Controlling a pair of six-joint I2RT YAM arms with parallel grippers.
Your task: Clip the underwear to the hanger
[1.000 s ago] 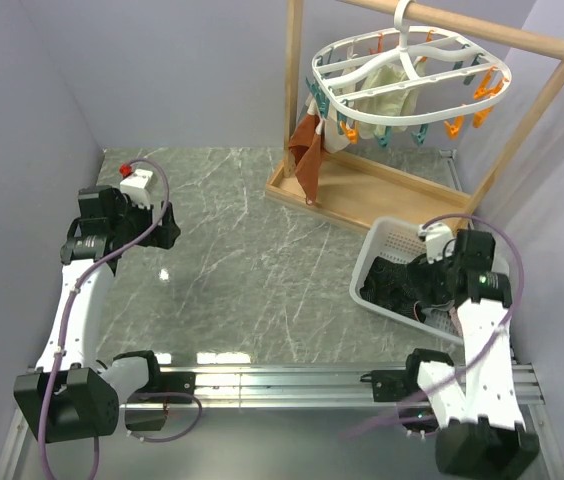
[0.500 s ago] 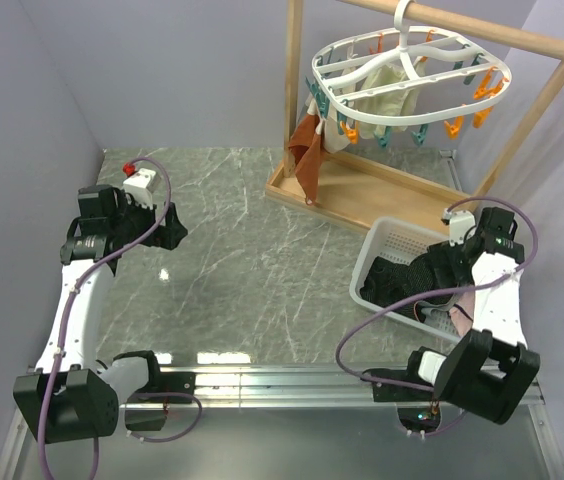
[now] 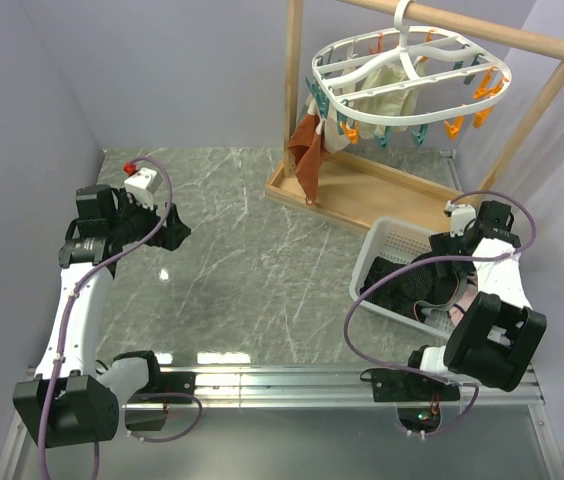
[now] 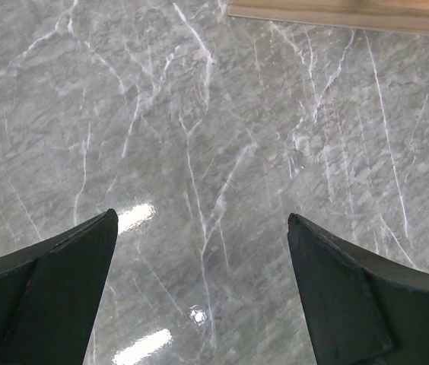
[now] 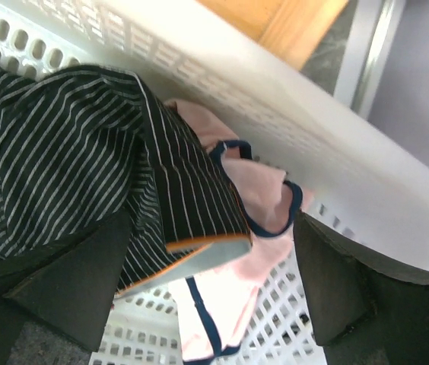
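Observation:
The underwear point(image 3: 402, 285) is black with fine light pinstripes and lies crumpled in the white basket point(image 3: 382, 240). In the right wrist view the underwear point(image 5: 70, 160) shows an orange-edged waistband and lies partly over a pink cloth point(image 5: 252, 190). My right gripper point(image 5: 211, 277) is open and hovers just above them, holding nothing; in the top view it point(image 3: 459, 255) is over the basket's right side. The white oval hanger point(image 3: 407, 80) hangs from the wooden rail with orange and teal clips. My left gripper point(image 4: 199, 293) is open over bare marble at the far left point(image 3: 167, 228).
A rust-brown cloth point(image 3: 307, 160) and a cream cloth point(image 3: 387, 100) hang from the hanger. The wooden rail frame point(image 3: 362, 190) stands at the back right, its base next to the basket. The basket wall point(image 5: 290, 114) is close to my right fingers. Grey walls enclose the marble table.
My right arm has shifted and come lower over the basket's right side, and the gripper now points down into the basket. The left arm has barely shifted.

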